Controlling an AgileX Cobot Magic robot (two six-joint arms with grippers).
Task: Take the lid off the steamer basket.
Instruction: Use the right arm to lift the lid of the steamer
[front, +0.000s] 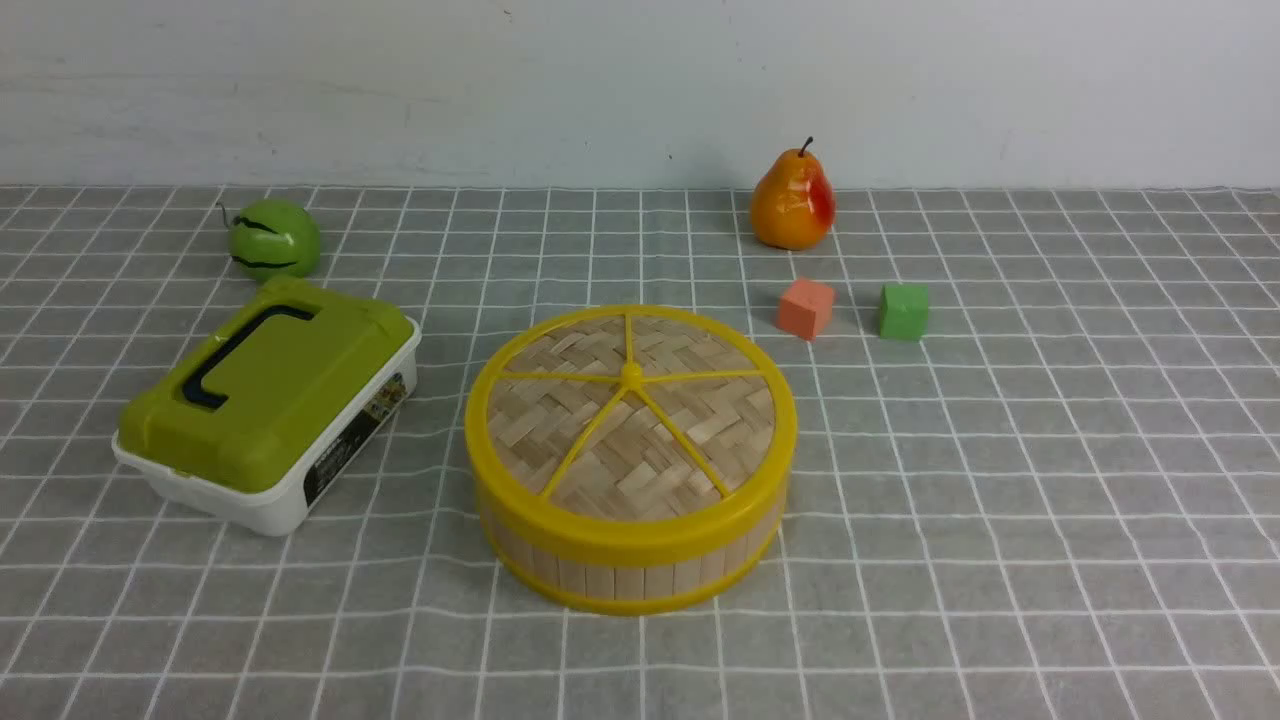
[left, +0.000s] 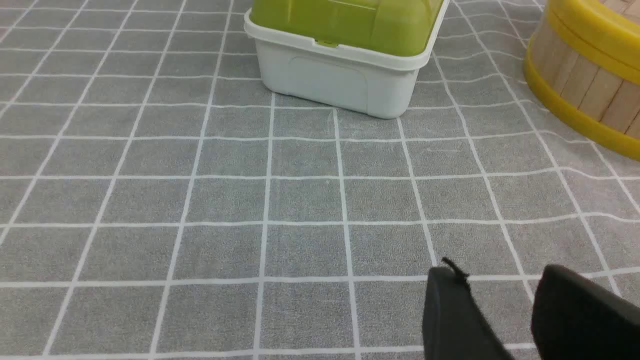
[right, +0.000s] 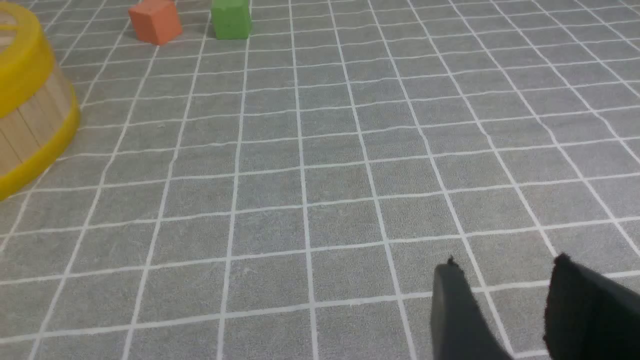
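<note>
The steamer basket (front: 630, 570) stands at the middle of the checked cloth, bamboo-slat wall between yellow rims. Its lid (front: 630, 415), woven bamboo with yellow rim, spokes and centre knob, sits closed on top. Neither arm shows in the front view. In the left wrist view my left gripper (left: 495, 272) hangs open over bare cloth, with the basket (left: 585, 85) well off to one side. In the right wrist view my right gripper (right: 505, 265) is open over bare cloth too, nothing between its fingers, the basket (right: 30, 115) far across the frame.
A white box with a green lid (front: 265, 400) lies left of the basket, a green watermelon (front: 273, 238) behind it. At the back right are a pear (front: 792, 200), an orange cube (front: 806, 308) and a green cube (front: 903, 311). A pale wall (front: 640, 90) ends the table.
</note>
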